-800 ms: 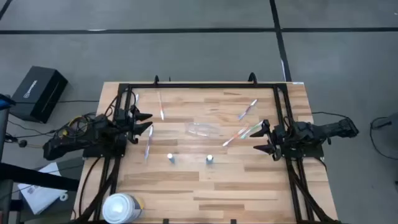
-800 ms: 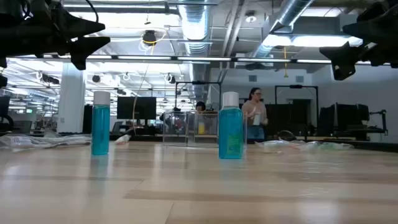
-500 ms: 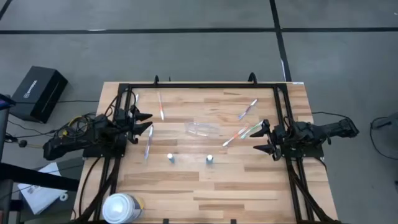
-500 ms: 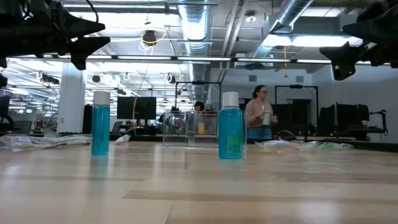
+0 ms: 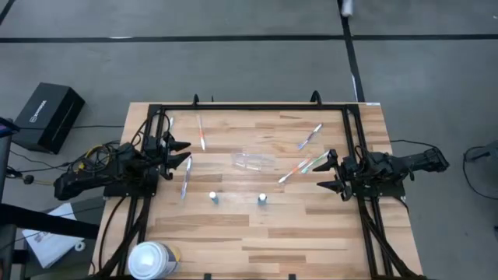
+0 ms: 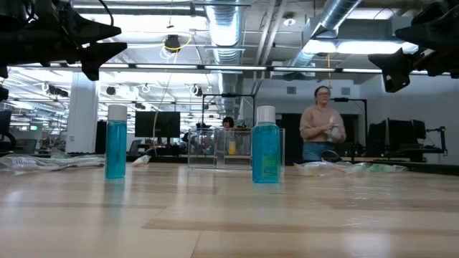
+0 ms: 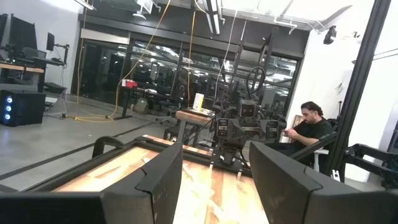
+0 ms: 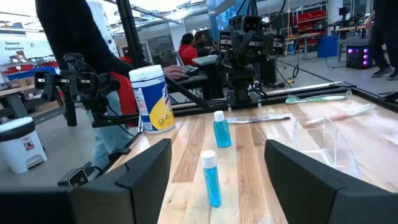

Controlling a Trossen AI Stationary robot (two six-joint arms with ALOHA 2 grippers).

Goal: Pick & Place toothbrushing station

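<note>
Wood-plank bench (image 5: 311, 225) on grey floor. Clear cup (image 5: 253, 161) stands mid-bench; toothbrushes scattered around; two blue tubes (image 6: 266, 154) upright nearer front. Left tool (image 5: 181, 152) and right tool (image 5: 328, 173) raised, fingers spread, empty. Person (image 6: 320, 133) stands in the room behind.

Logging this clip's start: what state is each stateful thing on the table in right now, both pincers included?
Clear cup: standing upright, empty.
Two blue bottles: upright, white caps on.
Toothbrushes: flat on the table, none in the cup.
White canister: upright at the table's near left corner.
Left pincer: open, holding nothing.
Right pincer: open, holding nothing.
</note>
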